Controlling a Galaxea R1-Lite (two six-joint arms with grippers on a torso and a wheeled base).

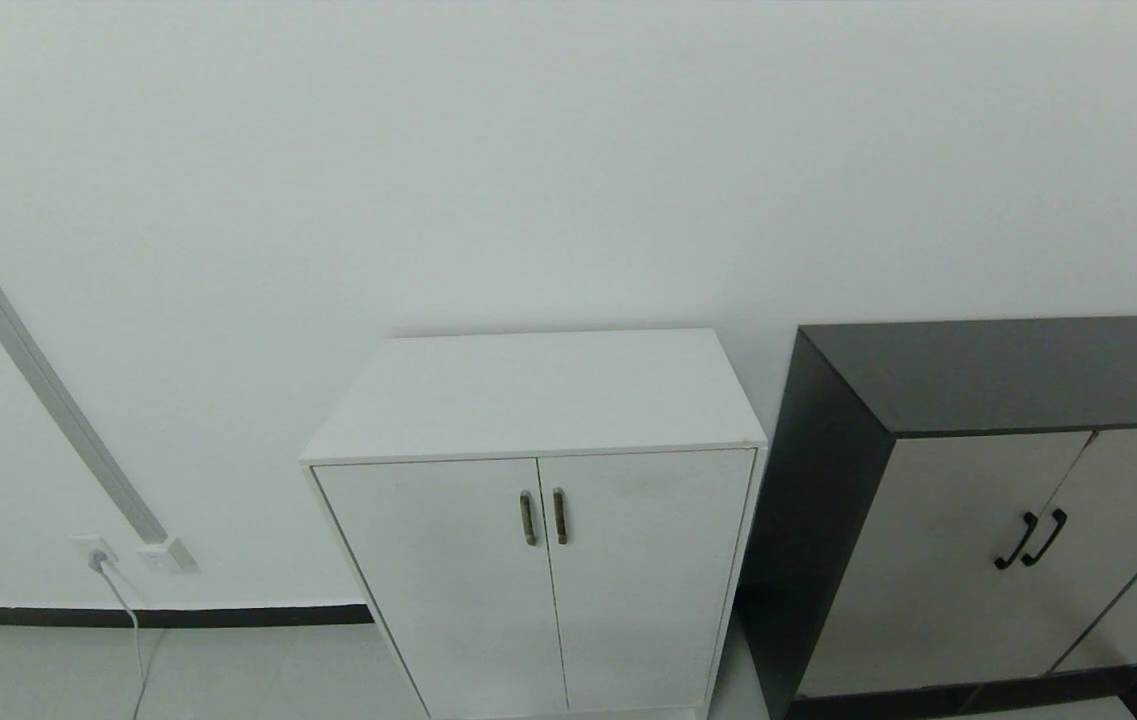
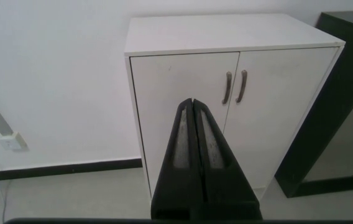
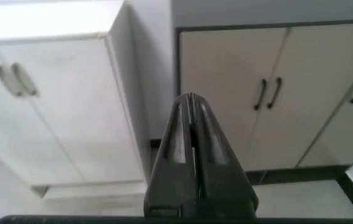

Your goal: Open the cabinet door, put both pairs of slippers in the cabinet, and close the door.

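left gripper (image 2: 192, 107) has its fingers pressed together on nothing, held off the front of the white cabinet (image 1: 538, 570), before its left door. right gripper (image 3: 191, 99), likewise pinched and bare, faces the narrow gap between that cabinet and the dark cabinet (image 1: 928, 560). both white doors are closed, handles (image 1: 543, 517) side by side at the centre seam. bare floor lies to the cabinet's left, where the head view adds a wall socket (image 1: 93, 552) and cable.
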